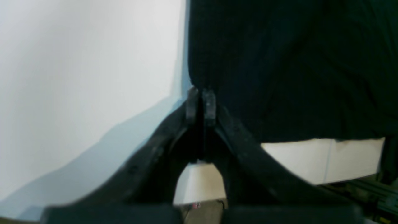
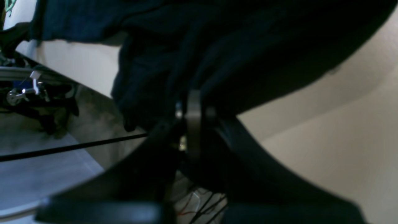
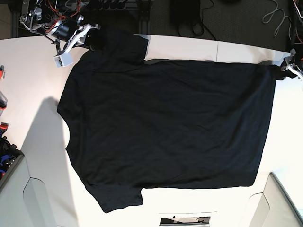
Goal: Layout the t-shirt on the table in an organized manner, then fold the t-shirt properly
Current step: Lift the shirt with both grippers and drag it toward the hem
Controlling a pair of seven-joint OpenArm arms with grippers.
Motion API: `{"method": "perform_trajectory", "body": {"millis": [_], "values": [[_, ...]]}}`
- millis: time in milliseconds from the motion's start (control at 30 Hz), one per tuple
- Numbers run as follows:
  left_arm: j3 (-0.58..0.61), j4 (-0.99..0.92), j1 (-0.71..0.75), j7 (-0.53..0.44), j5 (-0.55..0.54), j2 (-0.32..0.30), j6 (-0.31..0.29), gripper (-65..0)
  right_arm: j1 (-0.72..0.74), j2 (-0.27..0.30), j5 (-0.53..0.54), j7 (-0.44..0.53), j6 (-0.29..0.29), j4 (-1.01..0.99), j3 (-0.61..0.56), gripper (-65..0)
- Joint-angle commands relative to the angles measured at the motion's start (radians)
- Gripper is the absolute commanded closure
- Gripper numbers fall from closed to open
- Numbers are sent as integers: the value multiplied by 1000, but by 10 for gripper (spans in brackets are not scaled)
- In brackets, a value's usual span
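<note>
A: Do you have any bins or trays in front of you?

B: You have no container to report on. What you have is one t-shirt, black, spread flat across the table with its plain side up, no print showing. You can count two sleeves: one at the far edge by your right arm, one pointing toward the near edge.

A: And the grippers?

B: Two. Your right gripper sits at the far sleeve, on the left of the base view. In the right wrist view its jaws are pressed together and dark cloth bunches right over the tips, so you are clenched on the t-shirt there. Your left gripper is at the shirt's hem corner, on the right of the base view; its fingers are closed tight together at the edge of the fabric, pinching the t-shirt.

A: Anything around it?

B: You see wiring and dark gear beyond the far edge, and a black cable running below the table in the right wrist view. Nothing lies on the shirt itself.
</note>
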Motion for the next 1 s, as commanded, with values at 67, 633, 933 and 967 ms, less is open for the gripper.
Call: {"method": "perform_trajectory", "body": {"millis": [67, 633, 933, 967], "values": [[-9, 34, -5, -7, -26, -38, -6, 0, -1, 5, 37, 5, 11, 43, 18, 0], [-8, 92, -100, -173, 123, -60, -6, 0, 254, 16, 66, 0, 10, -4, 174, 0], [219, -68, -368, -266, 284, -79, -6, 0, 430, 16, 32, 3, 10, -153, 174, 0], [239, -95, -397, -275, 290, -79, -6, 0, 446, 16, 19, 3, 10, -162, 174, 0]]}}
